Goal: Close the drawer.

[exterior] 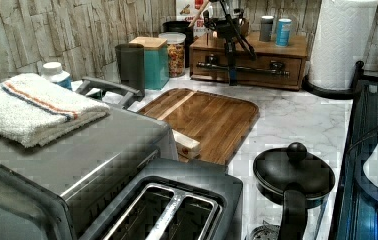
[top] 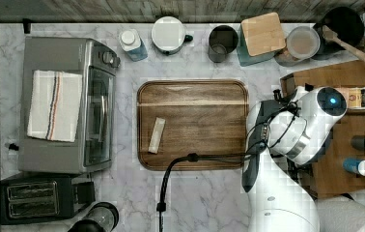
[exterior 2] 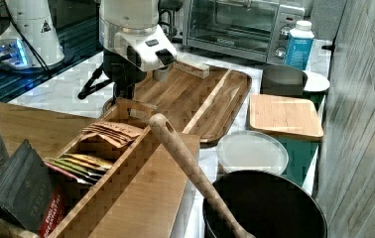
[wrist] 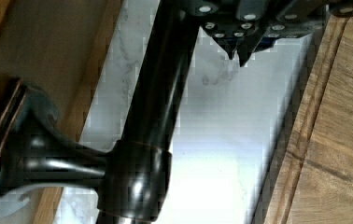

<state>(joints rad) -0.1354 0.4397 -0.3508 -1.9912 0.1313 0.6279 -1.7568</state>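
At the counter's cabinet end, the drawer (exterior 2: 116, 173) stands pulled out of its wooden cabinet (exterior: 282, 50), with packets of tea lying in a box on top. Its front panel faces the dark tray (exterior 2: 190, 94), with a strip of marble counter between them.

The gripper (wrist: 238, 55) hangs over that strip, between the tray's edge and the drawer front, just beside the handle (wrist: 160, 93). Its fingertips are pressed together and hold nothing; the handle bar runs past them on one side, not between them.

Key relation: the drawer lies on the cabinet side of the gripper, and the tray lies on the opposite side. The closing push is therefore judged to run away from the tray, against the front panel or the bar.

Orientation: in the right view, the drawer's long axis runs along the front panel, across its travel. The open end points at the tray. The handle bar lies along that axis, parallel to the tray's nearest edge.
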